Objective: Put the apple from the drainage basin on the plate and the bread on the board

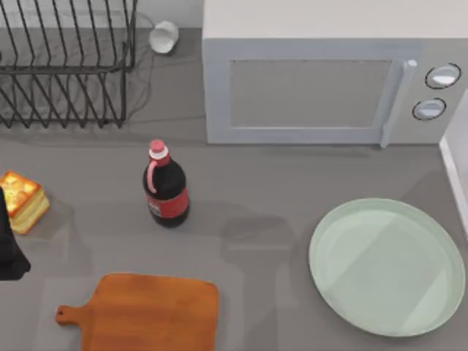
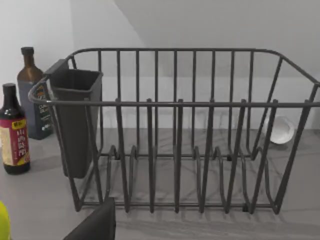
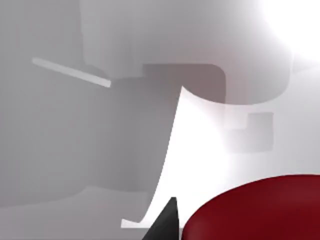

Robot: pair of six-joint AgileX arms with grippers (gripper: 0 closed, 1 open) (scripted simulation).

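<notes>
Apple [image 3: 255, 210] close to right wrist camera, cut off; finger state untellable. Bread [image 1: 23, 200] half-hidden behind left arm.

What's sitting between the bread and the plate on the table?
In the top view, a dark red-labelled bottle stands between the bread at the left edge and the plate on the right; the rest of that stretch is bare grey tabletop.

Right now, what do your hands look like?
My left hand is plain black and blocky, with a flat, dark grey edge up close. My right hand is a dark, pointed tip. Both look plain and unmarked.
</notes>
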